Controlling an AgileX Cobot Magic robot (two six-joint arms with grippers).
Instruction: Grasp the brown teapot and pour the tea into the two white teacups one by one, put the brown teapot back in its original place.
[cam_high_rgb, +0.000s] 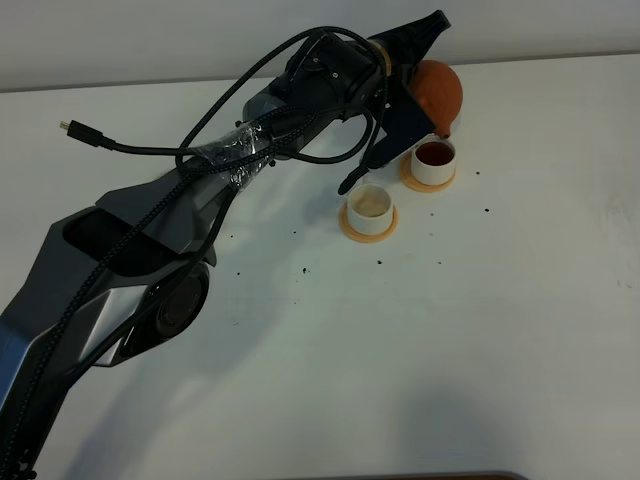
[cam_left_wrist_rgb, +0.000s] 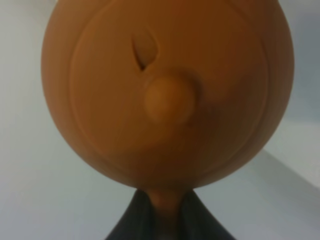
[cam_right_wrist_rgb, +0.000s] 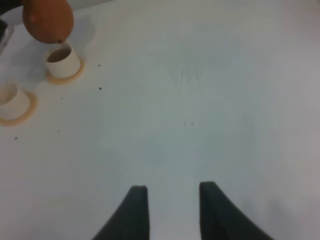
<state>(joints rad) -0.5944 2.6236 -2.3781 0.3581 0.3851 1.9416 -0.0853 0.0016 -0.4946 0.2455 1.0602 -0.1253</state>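
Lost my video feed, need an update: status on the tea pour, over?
Left gripper shut on teapot, tipped over far cup, dark tea in it. Right gripper open over bare table. Near cup pale inside, nothing blocking it.

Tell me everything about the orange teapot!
The brown teapot is round, smooth and orange-brown, like matte clay. Its lid has a little round knob with a small dark slit beside it. The left gripper is shut on its handle, holding it in the air, tipped with the spout down over the far white teacup, which has dark tea in it.
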